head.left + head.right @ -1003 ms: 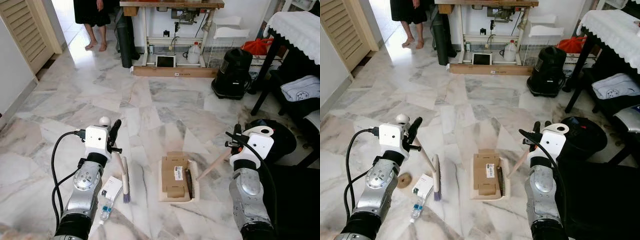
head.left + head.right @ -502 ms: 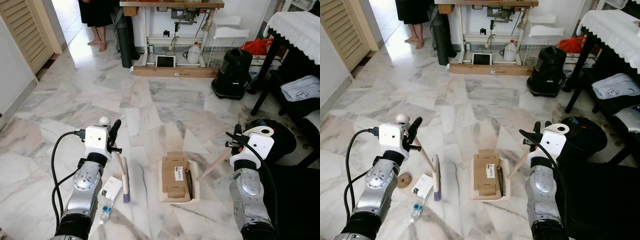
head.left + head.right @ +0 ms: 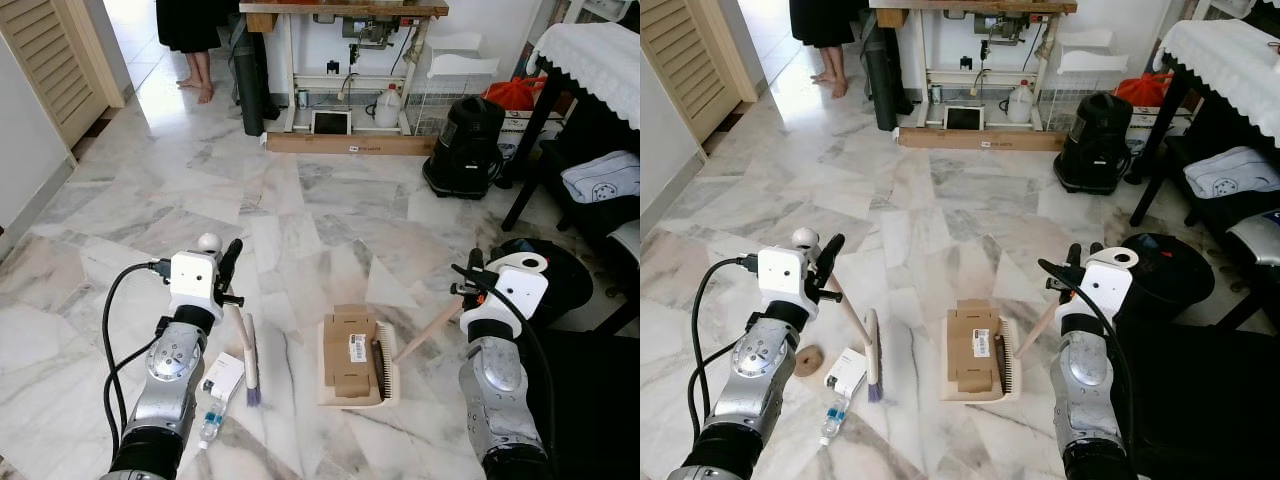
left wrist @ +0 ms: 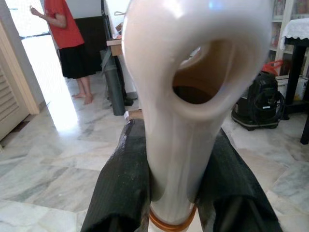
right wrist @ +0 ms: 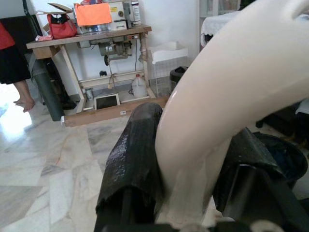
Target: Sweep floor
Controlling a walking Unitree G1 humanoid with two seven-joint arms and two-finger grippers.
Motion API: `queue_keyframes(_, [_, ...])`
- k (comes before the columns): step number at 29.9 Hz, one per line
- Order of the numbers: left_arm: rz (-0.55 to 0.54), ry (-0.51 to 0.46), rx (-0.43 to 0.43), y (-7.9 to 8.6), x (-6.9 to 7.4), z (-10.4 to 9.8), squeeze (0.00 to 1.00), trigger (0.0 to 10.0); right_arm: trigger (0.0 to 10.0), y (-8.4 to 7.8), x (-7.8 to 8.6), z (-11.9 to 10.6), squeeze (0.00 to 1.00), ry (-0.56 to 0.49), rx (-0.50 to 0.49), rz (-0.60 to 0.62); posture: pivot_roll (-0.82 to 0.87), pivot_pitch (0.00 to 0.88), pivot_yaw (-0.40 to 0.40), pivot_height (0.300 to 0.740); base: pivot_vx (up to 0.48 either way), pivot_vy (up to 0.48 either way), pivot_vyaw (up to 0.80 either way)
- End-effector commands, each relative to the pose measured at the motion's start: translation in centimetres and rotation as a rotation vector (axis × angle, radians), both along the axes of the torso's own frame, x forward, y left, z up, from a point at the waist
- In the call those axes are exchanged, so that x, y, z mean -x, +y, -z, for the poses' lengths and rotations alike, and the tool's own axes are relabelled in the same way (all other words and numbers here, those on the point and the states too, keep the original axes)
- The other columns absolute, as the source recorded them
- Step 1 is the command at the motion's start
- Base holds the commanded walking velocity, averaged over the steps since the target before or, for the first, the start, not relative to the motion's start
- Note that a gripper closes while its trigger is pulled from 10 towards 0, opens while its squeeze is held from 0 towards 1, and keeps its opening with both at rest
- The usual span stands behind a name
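The cream plastic dustpan [image 3: 358, 360] lay flat on the white marble floor [image 3: 330, 210], and served as the landmark here. A flattened brown cardboard box [image 3: 349, 350] with a white label rested inside it, already gathered. The right gripper [image 3: 470, 278], up and to the right of the dustpan, had its black fingers [image 5: 134, 150] clamped on the pan's long pale handle [image 3: 428, 330], probably to keep the pan steady with its mouth facing the brush.

Just left of the dustpan, the pale wooden hand brush with dark bristles [image 3: 249, 360] stood with its bristle tip on the floor. The left gripper [image 3: 230, 268] held the brush's cream handle [image 4: 178, 121], its fingers [image 4: 123, 188] pinched tight on both sides; that tilt looked suited to dragging litter toward the pan.

Further left of the dustpan, close beside the brush, lay a small white carton [image 3: 223, 376] and a clear plastic bottle with a blue label [image 3: 211, 419], and a round brown disc [image 3: 808, 359] beyond them. These appeared to be what remained to sweep.

Far beyond the dustpan, a person's bare feet [image 3: 197, 89] stood by a wooden workbench [image 3: 345, 10].
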State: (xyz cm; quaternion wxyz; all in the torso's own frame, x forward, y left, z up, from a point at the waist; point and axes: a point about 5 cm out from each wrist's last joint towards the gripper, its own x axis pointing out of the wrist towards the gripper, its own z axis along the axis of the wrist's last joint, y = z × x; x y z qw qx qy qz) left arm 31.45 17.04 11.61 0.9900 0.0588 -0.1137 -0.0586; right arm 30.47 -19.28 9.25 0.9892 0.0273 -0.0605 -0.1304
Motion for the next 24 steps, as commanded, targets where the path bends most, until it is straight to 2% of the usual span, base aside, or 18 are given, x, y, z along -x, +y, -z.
queue_keyframes(1, [0.016, -0.083, -0.017, -0.12, -0.21, -1.57, 0.0, 10.0, 10.0, 0.09, -0.4, -1.6, 0.0, -0.072, 0.006, -0.002, 0.03, 0.0, -0.029, 0.74, 0.0, 0.0, 0.0])
queue_keyframes(24, [0.005, -0.081, -0.017, 0.01, -0.1, -1.46, 0.0, 10.0, 10.0, -0.13, -0.33, -1.64, 0.0, -0.073, 0.011, -0.003, 0.03, 0.0, -0.038, 0.74, 0.0, 0.0, 0.0])
